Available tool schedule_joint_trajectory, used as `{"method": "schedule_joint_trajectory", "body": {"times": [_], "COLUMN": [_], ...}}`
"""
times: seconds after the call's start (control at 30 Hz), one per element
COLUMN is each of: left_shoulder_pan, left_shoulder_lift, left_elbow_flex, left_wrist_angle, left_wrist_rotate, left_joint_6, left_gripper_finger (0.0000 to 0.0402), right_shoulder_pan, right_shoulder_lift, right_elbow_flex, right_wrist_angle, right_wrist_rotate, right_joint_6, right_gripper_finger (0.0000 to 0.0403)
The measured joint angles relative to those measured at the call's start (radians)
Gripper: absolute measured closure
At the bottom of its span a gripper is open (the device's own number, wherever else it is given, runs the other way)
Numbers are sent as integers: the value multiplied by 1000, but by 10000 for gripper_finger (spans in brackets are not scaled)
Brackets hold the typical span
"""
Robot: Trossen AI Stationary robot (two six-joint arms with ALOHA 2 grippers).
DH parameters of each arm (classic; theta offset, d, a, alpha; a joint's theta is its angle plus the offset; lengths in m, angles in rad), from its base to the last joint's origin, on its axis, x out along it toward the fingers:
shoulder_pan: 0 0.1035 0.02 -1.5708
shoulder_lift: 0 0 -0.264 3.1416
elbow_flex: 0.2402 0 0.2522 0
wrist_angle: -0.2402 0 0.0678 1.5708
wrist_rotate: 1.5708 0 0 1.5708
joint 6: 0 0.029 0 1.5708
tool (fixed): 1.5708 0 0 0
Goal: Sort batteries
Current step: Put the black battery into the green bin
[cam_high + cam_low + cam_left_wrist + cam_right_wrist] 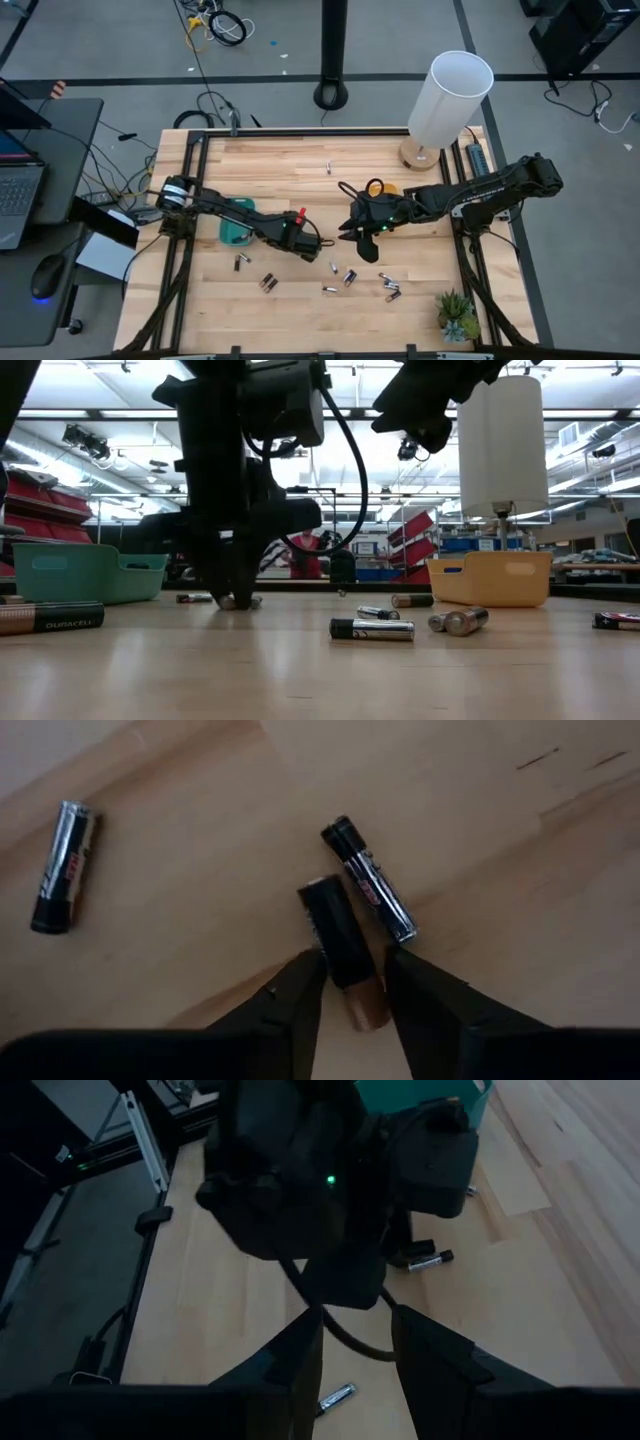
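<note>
Several small batteries [350,277] lie scattered on the wooden table near its near edge, and one lone battery [328,167] lies toward the far edge. My left gripper [318,245] is down at the table, closing on a black-and-copper battery [335,925]. A slimmer black-and-silver battery [370,890] lies right beside it, and another battery [62,867] lies farther off. My right gripper [352,232] hangs open above the table just right of the left gripper, with nothing between its fingers [300,1355]. My left gripper is about to pinch the black-and-copper battery between its two fingers [300,995], at the half toward its copper end [362,1005]. The fingers come from above, pointing down, and lie across the battery. In the low view the battery [243,601] lies flat on the table.
A green tray [237,228] sits under the left arm and a yellow tray [386,187] under the right arm. A white lamp [450,95] and a power strip [478,158] stand at the far right, a small plant [458,315] at the near right corner.
</note>
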Motion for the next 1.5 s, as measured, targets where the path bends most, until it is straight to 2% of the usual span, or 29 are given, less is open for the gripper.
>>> {"method": "schedule_joint_trajectory", "body": {"times": [0.23,0.63,0.93,1.17,1.27,1.5], "left_shoulder_pan": [8,11,10,29,29,21], "left_shoulder_lift": [0,-28,-142,-220,-265,-367], "left_elbow_flex": [-1,-8,-7,-6,-5,-4], "left_wrist_angle": [-2,-17,59,44,-39,-435], "left_wrist_rotate": [5,2,-67,-101,-91,-28], "left_joint_6": [76,149,259,343,366,367], "left_gripper_finger": [352,352,352,352,352,352], "right_shoulder_pan": [7,7,-5,-30,-37,-43], "right_shoulder_lift": [0,0,-2,-4,-10,-20], "right_elbow_flex": [0,0,0,0,0,0], "right_wrist_angle": [0,-3,-5,-1,-2,-1], "right_wrist_rotate": [-1,5,62,67,70,83], "right_joint_6": [-4,-6,70,87,93,91], "right_gripper_finger": [273,273,273,273,273,273]}}
